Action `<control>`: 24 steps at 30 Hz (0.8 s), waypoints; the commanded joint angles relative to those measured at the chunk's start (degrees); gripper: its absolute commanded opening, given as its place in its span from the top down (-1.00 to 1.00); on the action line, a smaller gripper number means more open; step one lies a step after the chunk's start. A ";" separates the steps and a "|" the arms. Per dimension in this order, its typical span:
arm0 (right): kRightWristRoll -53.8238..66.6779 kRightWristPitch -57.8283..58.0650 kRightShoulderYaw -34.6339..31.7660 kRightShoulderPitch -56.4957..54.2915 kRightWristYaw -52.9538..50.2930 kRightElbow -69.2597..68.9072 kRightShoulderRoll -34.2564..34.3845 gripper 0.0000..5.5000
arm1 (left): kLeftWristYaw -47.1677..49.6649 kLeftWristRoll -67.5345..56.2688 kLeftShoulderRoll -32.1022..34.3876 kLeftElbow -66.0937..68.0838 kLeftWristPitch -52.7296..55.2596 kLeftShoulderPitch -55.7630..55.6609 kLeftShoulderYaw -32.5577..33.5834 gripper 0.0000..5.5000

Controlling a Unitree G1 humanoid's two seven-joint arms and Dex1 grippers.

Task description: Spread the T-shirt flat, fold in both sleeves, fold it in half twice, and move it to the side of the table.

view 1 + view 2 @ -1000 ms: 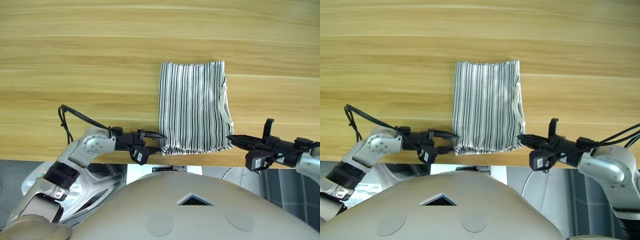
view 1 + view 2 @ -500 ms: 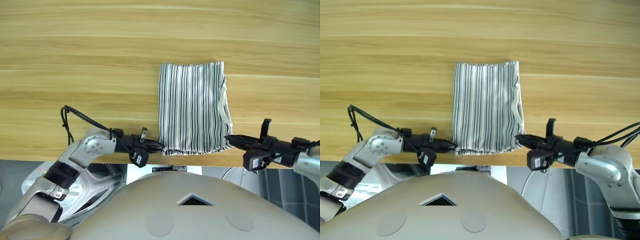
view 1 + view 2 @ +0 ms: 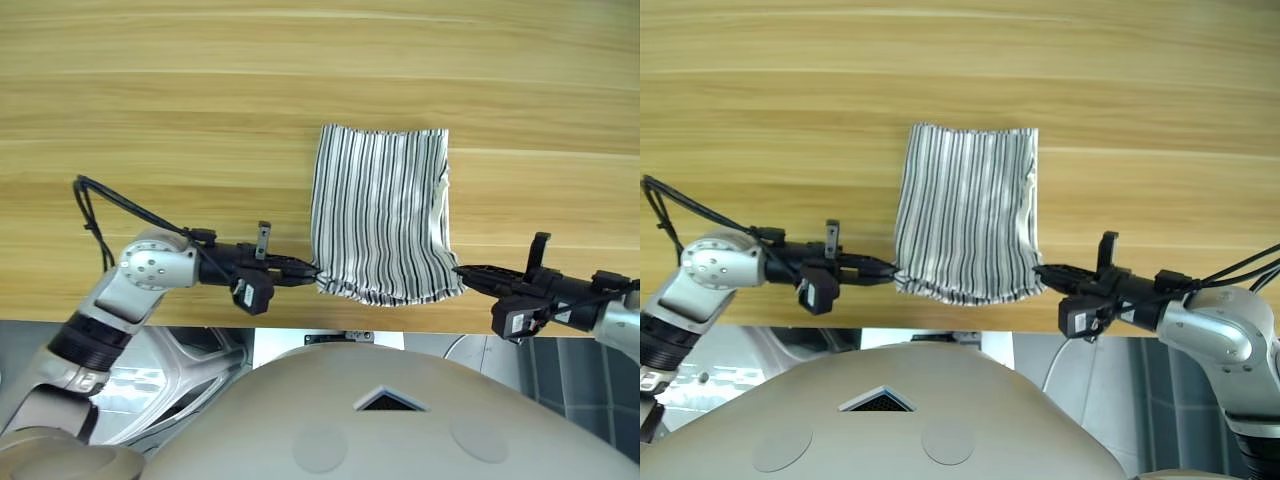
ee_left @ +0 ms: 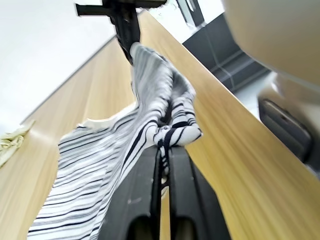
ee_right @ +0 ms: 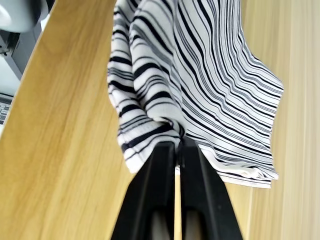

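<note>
At the near edge of the table (image 3: 200,100), the left gripper (image 3: 312,270) and right gripper (image 3: 462,270) each clench a near corner of the folded striped T-shirt (image 3: 380,205), its hem sagging between them; wood stretches widely beyond and to both sides.

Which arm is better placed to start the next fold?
Neither alone. The left pincer is shut on the near left corner of the T-shirt, the right pincer on its near right corner; likely both lift together.
</note>
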 commanded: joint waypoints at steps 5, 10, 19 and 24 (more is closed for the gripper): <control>7.50 -2.41 -6.32 1.75 3.40 -2.95 -0.96 1.00 | -2.83 -5.90 8.35 -3.30 -2.97 4.51 9.42 0.99; 8.94 -1.91 -6.64 0.72 3.30 -2.95 0.07 1.00 | -0.55 -4.29 3.84 -1.56 0.38 1.87 9.90 0.99; 4.14 3.35 0.48 -7.44 -0.43 -0.56 3.64 1.00 | 5.29 0.09 -10.58 4.41 8.26 -6.93 6.97 0.99; 1.17 9.35 4.37 -16.08 -4.34 2.97 6.70 1.00 | 8.65 2.85 -16.72 10.52 10.67 -11.71 6.82 0.99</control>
